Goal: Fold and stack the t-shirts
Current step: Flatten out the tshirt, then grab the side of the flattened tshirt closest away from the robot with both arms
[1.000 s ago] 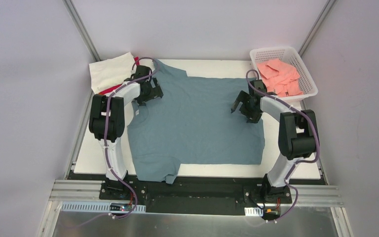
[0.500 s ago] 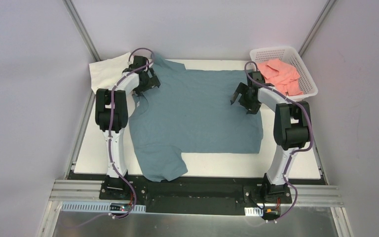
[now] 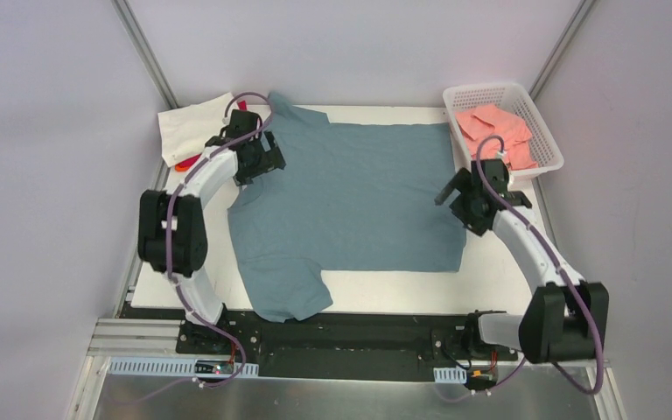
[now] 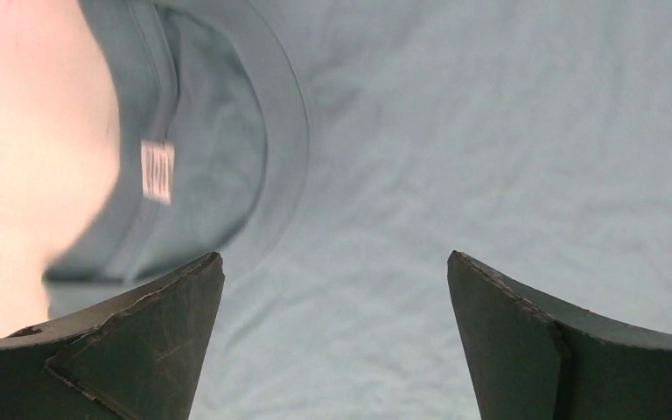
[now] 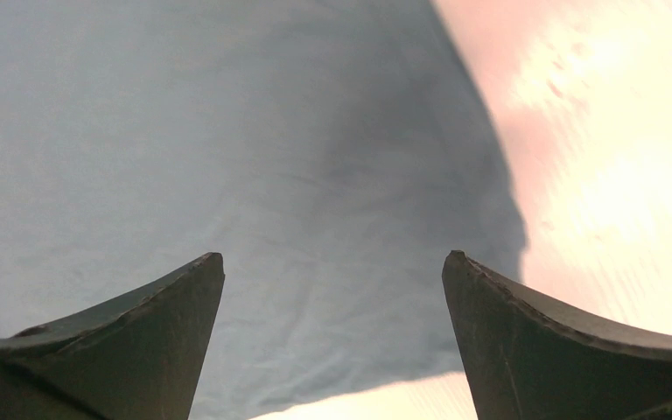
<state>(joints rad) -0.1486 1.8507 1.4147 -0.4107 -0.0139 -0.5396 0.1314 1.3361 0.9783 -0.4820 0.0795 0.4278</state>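
- While your left gripper hangs over the neck end of the blue-grey shirt, its fingers stand wide apart with nothing between them.
- Beneath it, toward the left finger, you can see the collar and the small white neck label.
- Your right gripper is spread just as wide and is empty. It sits above the shirt's right edge, where the cloth meets the bare table.
- Neither gripper touches the cloth.
- That shirt lies flat across the middle of the table, neck to the left and hem to the right. One sleeve points far and the other reaches the near edge.
- At the far left corner lies a cream shirt, with a sliver of a red shirt at its near edge.
- At the far right corner, a white basket holds salmon-pink shirts.
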